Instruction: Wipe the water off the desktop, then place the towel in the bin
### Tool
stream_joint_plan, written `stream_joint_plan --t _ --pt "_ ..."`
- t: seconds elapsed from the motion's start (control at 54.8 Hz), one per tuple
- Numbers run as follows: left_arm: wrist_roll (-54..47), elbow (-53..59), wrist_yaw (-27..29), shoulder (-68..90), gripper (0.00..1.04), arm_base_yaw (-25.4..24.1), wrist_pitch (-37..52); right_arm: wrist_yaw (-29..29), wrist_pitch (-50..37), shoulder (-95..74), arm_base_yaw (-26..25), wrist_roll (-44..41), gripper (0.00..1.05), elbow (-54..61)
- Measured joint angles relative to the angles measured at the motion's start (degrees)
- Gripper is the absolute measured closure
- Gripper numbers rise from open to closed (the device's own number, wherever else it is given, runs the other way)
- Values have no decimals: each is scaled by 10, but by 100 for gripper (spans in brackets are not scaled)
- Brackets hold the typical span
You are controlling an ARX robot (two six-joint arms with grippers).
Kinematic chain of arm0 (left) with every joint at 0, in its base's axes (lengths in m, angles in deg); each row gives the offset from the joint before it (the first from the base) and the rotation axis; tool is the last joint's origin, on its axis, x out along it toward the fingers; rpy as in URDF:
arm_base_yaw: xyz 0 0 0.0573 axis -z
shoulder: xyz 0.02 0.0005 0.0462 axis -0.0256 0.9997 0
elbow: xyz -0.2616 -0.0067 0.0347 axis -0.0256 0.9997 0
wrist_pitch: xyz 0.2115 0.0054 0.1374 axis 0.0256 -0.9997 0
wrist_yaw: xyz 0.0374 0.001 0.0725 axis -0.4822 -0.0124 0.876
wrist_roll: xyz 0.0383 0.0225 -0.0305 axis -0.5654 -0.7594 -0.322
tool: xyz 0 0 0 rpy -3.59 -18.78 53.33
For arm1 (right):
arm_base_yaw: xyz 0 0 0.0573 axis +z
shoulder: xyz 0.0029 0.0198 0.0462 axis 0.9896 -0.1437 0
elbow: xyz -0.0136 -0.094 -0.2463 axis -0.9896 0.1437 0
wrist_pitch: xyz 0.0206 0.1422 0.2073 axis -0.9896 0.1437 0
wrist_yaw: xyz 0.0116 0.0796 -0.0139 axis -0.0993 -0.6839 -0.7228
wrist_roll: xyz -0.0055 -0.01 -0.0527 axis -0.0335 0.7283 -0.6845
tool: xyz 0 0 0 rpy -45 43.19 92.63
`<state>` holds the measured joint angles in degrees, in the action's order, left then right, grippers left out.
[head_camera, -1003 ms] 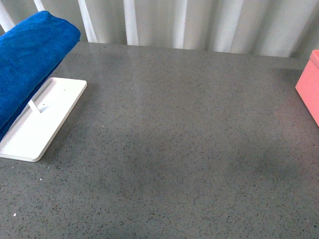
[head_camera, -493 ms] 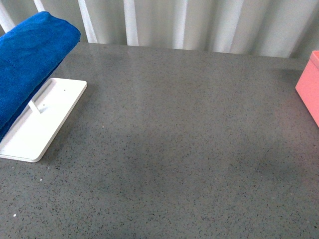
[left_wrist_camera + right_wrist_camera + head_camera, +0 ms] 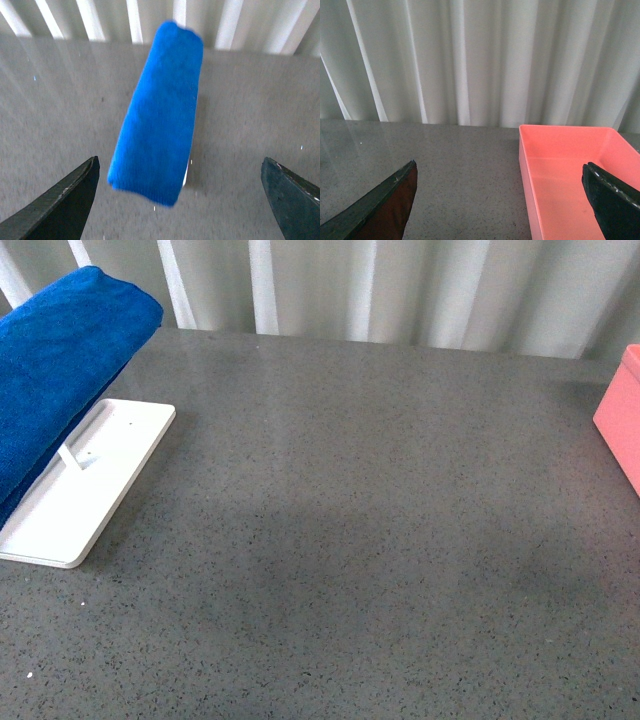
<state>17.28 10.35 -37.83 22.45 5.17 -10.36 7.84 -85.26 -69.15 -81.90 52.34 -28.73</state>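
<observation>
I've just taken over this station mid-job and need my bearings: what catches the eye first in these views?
The bright blue towel stands out first, hanging rolled above the white tray at the far left of the dark grey desktop. Next is the salmon-pink bin, cut off at the right edge. The right wrist view shows it empty.

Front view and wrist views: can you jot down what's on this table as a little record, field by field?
surface: speckled dark grey desktop
towel: blue towel, draped above the white tray, at the left of the front view
bin: pink bin, at the right edge, nothing seen inside
water: no puddle that I can make out
left gripper: open, facing the blue towel, holding nothing
right gripper: open, facing the pink bin, holding nothing
</observation>
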Motion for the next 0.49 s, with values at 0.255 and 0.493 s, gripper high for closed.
stream_joint_plan --t 0.255,0.493 --pt "-40 -188 -40 308 7 21 143 0 0 0 0 0 7 0" --pt "-56 -414 -71 561 7 44 75 0 0 0 0 0 7 0"
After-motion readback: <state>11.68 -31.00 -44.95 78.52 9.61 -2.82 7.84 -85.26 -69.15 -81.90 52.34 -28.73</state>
